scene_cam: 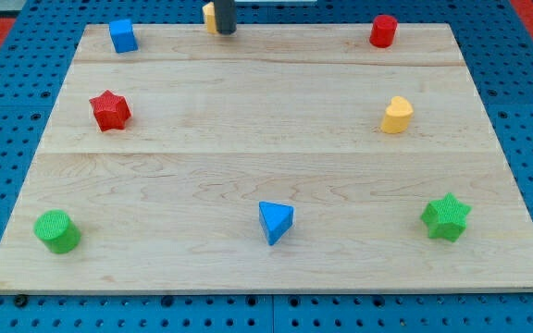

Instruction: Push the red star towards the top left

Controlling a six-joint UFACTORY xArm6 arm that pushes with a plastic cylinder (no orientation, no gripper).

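Red star (110,110) sits near the board's (248,102) left edge.

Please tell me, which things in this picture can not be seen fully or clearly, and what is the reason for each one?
- Yellow block, at the view's top: my tip and rod cover its right part, so its shape cannot be told.
- The rod: the view's top edge cuts it off; the arm above is not shown.
- Wooden board: the near corners lie a little above the view's bottom edge.
- Red star: fully visible, far from my tip.
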